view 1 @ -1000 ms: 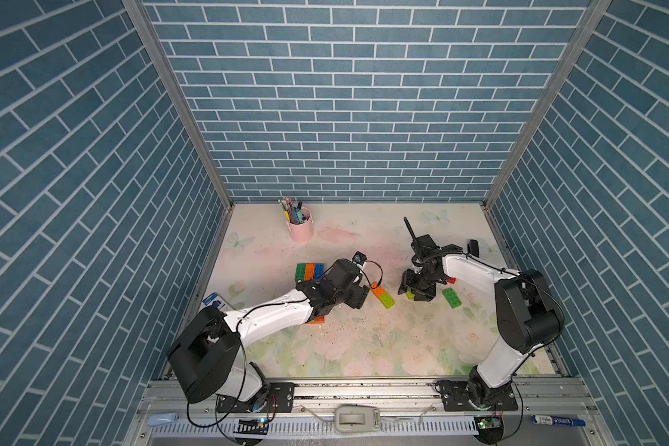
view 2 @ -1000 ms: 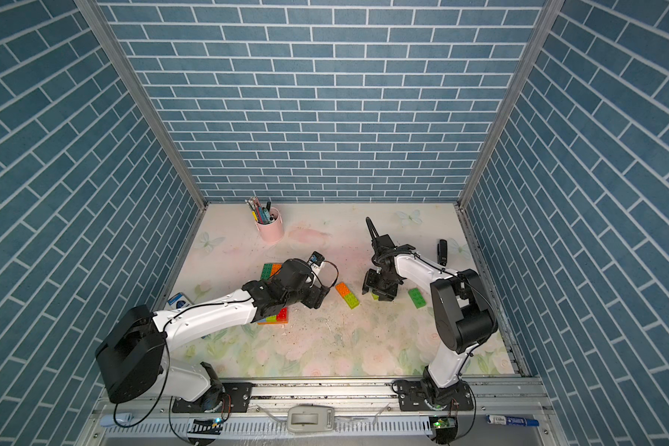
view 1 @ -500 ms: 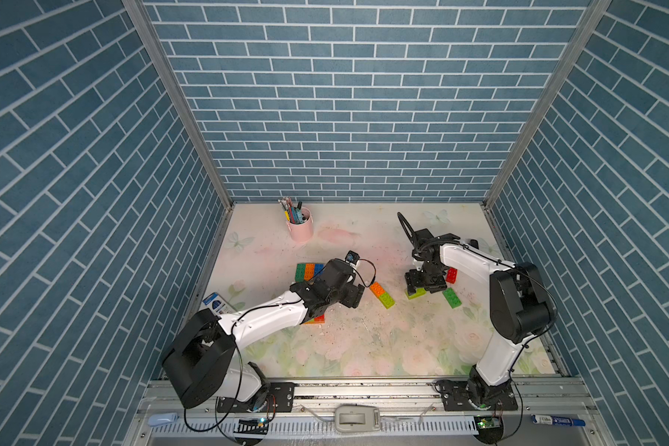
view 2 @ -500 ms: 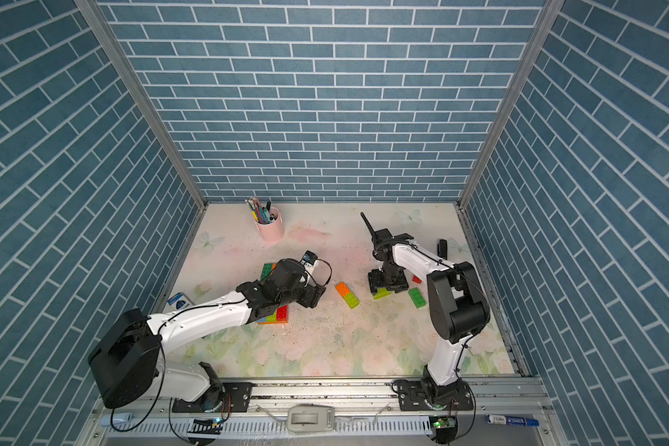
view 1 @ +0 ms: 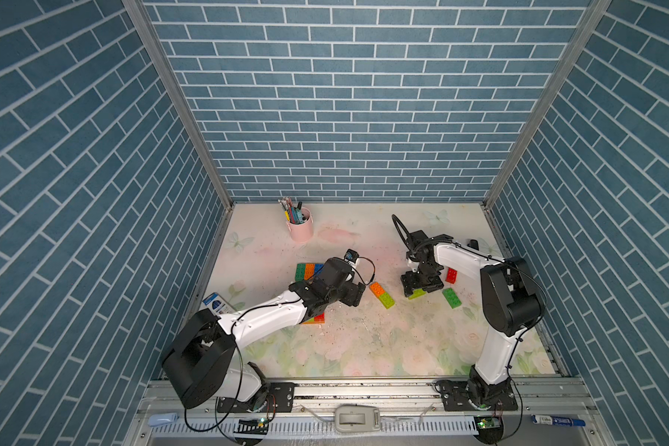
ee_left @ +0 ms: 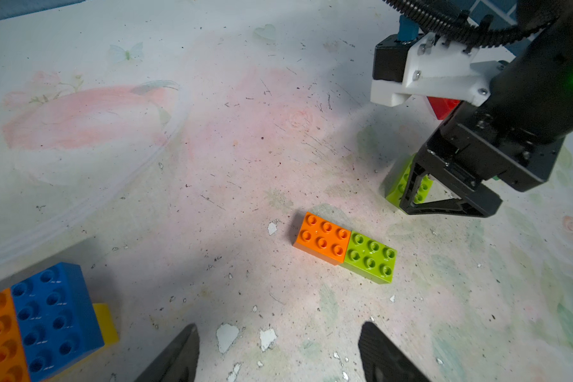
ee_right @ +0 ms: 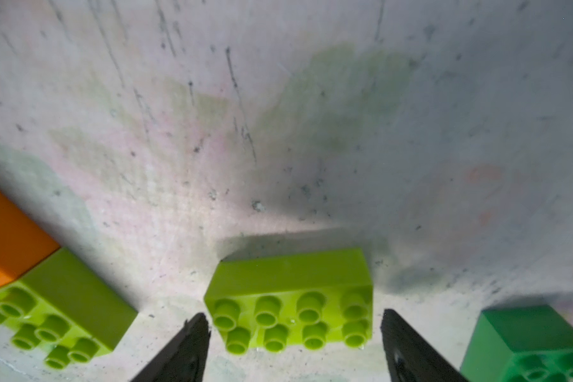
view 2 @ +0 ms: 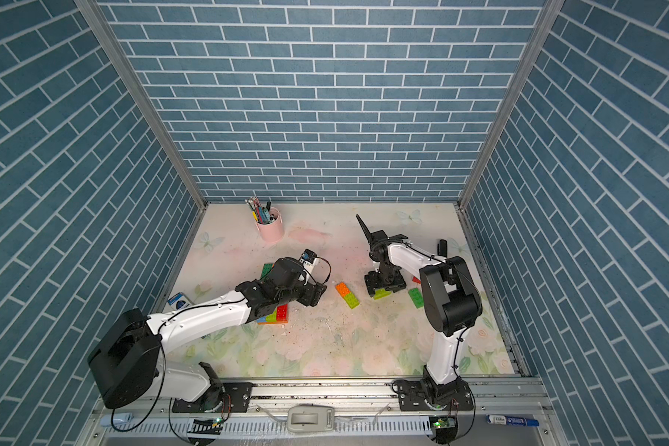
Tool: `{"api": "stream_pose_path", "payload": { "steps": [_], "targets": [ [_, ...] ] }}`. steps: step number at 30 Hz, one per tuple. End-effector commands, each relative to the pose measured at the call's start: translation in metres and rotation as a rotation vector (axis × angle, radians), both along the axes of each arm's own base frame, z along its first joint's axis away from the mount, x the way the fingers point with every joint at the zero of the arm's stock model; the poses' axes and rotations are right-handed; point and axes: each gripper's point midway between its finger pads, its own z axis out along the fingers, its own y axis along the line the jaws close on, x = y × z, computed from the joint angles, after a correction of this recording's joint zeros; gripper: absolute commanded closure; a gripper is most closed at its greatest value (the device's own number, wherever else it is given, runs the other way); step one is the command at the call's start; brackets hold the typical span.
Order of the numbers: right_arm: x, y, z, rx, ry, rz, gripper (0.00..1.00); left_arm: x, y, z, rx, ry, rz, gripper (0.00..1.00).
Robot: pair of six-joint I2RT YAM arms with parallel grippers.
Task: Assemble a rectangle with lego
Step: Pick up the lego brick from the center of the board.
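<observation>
Right claw (ee_right: 293,316) has spread, gaps flanking lime brick (ee_right: 291,281); left claw (ee_left: 278,327) spread too.

Bare table (view 1: 364,347) is left open across the lower middle of a top view. The centre is blocked by the orange-and-lime pair (view 1: 381,295) and, right of it, the lime brick (view 1: 416,294) straddled by the right gripper (view 1: 421,287); the upper left by the pink pen cup (view 1: 300,231).
</observation>
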Motion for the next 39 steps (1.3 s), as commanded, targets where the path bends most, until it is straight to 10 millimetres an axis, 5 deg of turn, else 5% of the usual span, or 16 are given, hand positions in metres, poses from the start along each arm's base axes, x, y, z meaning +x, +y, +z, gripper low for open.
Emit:
{"api": "stream_pose_path", "payload": {
  "steps": [1, 15, 21, 28, 33, 39],
  "targets": [
    [0.008, 0.0, 0.001, -0.025, -0.019, 0.041, 0.21, 0.0, 0.003, -0.004, -0.007, 0.01, 0.007, 0.22],
    [0.013, 0.003, -0.004, -0.04, -0.026, 0.051, 0.31, 0.002, 0.006, -0.004, -0.017, 0.016, 0.01, 0.23],
    [0.01, 0.007, 0.017, -0.046, -0.047, 0.069, 0.39, 0.007, 0.021, -0.001, -0.035, 0.026, 0.065, 0.24],
    [-0.013, 0.054, 0.061, -0.023, -0.027, 0.314, 0.42, 0.024, 0.064, 0.007, -0.101, 0.03, 0.196, 0.26],
    [-0.02, 0.087, 0.061, 0.044, -0.012, 0.431, 0.47, 0.028, 0.079, 0.006, -0.08, 0.0, 0.237, 0.26],
    [-0.014, 0.101, 0.051, 0.046, -0.005, 0.477, 0.54, 0.02, 0.09, -0.008, 0.002, -0.002, 0.267, 0.17]
  ]
}}
